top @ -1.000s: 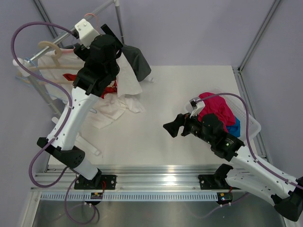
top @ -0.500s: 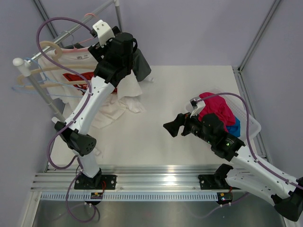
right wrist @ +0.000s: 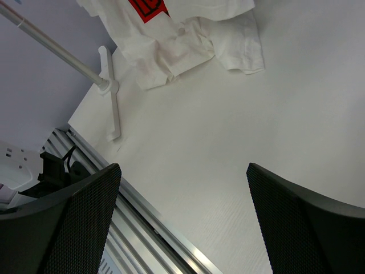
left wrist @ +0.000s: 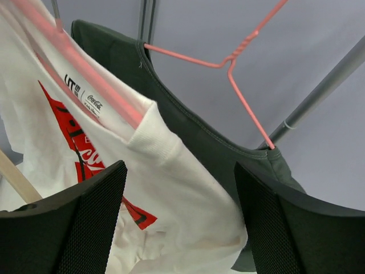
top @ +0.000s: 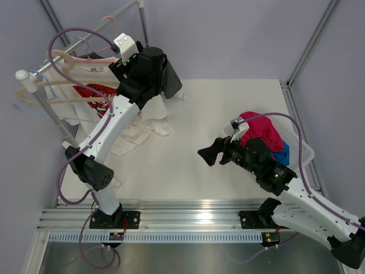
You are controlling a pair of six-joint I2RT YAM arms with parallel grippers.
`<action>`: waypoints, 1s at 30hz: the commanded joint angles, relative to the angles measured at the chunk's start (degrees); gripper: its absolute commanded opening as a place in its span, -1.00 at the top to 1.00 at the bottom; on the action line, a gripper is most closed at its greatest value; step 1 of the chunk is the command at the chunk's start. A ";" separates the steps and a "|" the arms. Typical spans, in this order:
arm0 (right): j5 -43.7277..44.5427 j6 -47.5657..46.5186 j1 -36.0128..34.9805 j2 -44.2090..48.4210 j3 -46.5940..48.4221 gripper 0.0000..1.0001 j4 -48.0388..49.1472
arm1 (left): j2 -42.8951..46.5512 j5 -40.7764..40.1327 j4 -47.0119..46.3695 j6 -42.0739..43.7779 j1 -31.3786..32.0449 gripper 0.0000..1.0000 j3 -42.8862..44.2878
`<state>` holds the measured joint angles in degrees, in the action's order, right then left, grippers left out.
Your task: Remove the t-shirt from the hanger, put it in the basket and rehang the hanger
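The left arm is stretched up and away from its base toward the far-left corner, its forearm rising steeply and its wrist bent over beside the clothes rail (left wrist: 325, 85), so that the left gripper (left wrist: 182, 220) is pointed at the hanging garments. Its jaws are held wide apart and nothing is clamped; the shoulder of the t-shirt (left wrist: 165, 171) is seen between the two fingers (left wrist: 85, 222), though whether it is touched cannot be told. The t-shirt is hung on the hanger (left wrist: 91, 80), whose salmon-pink bar runs through the neck opening, with the red print facing the wrist camera and the lower hem draped onto the table (top: 228, 108). Just behind it a dark grey t-shirt (left wrist: 188, 131) is carried on a thin pink wire hanger (left wrist: 231, 60). The right arm is kept low over the right half of the table, its wrist near the white basket (top: 302, 151) that holds a magenta cloth (top: 259, 131); the right gripper (top: 208, 153) is aimed leftward, fully spread and empty. Compared with a second ago, the left wrist has been lowered and carried slightly to the right, more of the red print is uncovered in the overhead view, and the right arm is found almost unchanged
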<state>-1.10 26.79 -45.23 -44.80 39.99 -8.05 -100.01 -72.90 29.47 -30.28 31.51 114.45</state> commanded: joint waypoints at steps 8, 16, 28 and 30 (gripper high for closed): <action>0.84 -1.39 -0.47 0.32 2.55 -0.99 -0.56 | 0.51 -6.46 -2.67 1.54 0.05 -0.64 2.26; 0.75 -1.39 -0.47 0.76 2.46 -0.99 -0.38 | 0.61 -9.08 -3.02 5.40 0.13 -0.28 1.39; 2.16 -1.47 -0.47 1.20 2.55 -0.99 -0.91 | 1.83 -10.59 -3.02 4.97 0.05 -0.43 -1.07; 2.42 -1.56 -0.47 1.20 2.55 -0.99 -0.91 | 1.83 -10.86 -3.11 5.23 0.05 -0.42 -1.25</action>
<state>-0.01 26.48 -45.23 -44.51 40.05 -9.34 -100.12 -79.85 28.99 -24.75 31.55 113.73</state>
